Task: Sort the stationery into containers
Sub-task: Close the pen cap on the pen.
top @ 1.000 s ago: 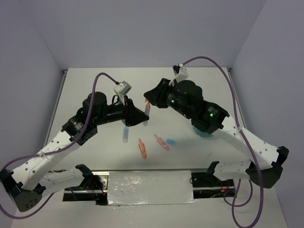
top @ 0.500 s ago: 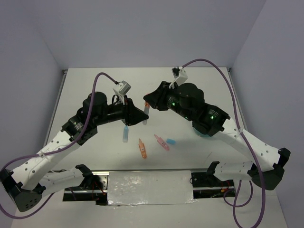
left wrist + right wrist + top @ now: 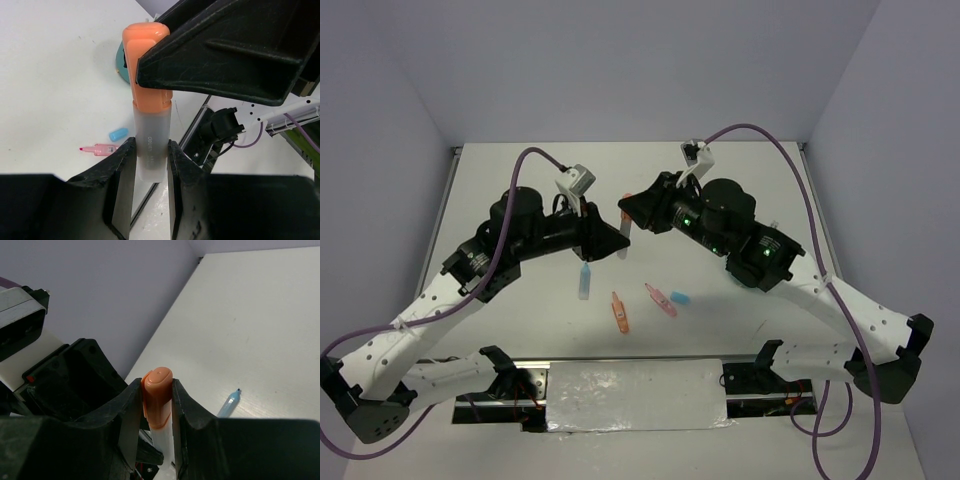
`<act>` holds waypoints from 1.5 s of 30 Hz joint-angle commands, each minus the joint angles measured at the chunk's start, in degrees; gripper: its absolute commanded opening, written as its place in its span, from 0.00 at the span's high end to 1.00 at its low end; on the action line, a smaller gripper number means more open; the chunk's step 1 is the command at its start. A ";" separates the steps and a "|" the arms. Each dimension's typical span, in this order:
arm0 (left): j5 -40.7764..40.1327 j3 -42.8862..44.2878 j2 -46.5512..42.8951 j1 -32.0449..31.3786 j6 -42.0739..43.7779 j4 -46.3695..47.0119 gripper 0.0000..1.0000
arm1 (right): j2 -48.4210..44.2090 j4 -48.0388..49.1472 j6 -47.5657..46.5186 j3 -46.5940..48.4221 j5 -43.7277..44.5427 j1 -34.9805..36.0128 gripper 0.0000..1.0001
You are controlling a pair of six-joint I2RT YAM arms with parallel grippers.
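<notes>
Currently, your left claw (image 3: pixel 150 148) is pinching the frosted white barrel of an orange-capped highlighter (image 3: pixel 149 120), one finger pressed to each side of it. In the overhead view that claw (image 3: pixel 610 243) sits up off the counter (image 3: pixel 500 170), near the middle, with the highlighter (image 3: pixel 627 229) running up and to the right from it.

Your right claw (image 3: pixel 156 386) grips the same highlighter at the other end, its two fingers squeezed against the orange cap (image 3: pixel 157 390). From above, the right claw (image 3: pixel 628 210) meets the left one almost tip to tip, so the highlighter is held in the air between the two and touches nothing else.

On the counter below, going left to right, you have:
- A light blue tube (image 3: pixel 585 281) just under the left claw, lying roughly upright in the overhead view. The right wrist camera picks it up too (image 3: pixel 229 403).
- A second orange highlighter (image 3: pixel 619 312), lying nearer the arm bases.
- A pink highlighter (image 3: pixel 661 300) lying at a slant, also seen from the left wrist (image 3: pixel 100 149).
- A small blue piece (image 3: pixel 680 298) just beside the pink highlighter's right end but apart from it (image 3: pixel 118 134).

The teal cup (image 3: pixel 121 62) shows in the left wrist view as a sliver behind the held highlighter's cap. From above, the right arm covers most of it, and you cannot tell what is in its compartments.
</notes>
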 commanded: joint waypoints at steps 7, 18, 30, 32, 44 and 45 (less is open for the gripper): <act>-2.09 5.97 -0.38 1.31 6.60 8.79 1.00 | -1.73 0.81 -0.18 -5.11 -11.20 1.57 1.00; 4.06 10.27 1.11 5.36 6.69 11.17 1.00 | -5.77 3.72 -2.11 -11.70 -15.86 1.57 1.00; 1.61 13.70 4.36 5.80 6.16 11.26 1.00 | -4.19 -1.91 -2.11 -8.81 -11.55 3.41 1.00; 0.90 13.18 4.19 5.71 6.60 12.04 1.00 | -3.84 -1.56 -1.76 -8.80 -11.99 3.59 1.00; 1.16 15.45 5.94 7.64 8.88 12.75 1.00 | -4.19 -2.09 -0.09 -14.25 -15.94 3.76 1.00; 1.43 16.15 6.38 7.99 8.97 12.58 1.00 | -4.28 -1.74 0.17 -15.30 -16.12 4.02 1.00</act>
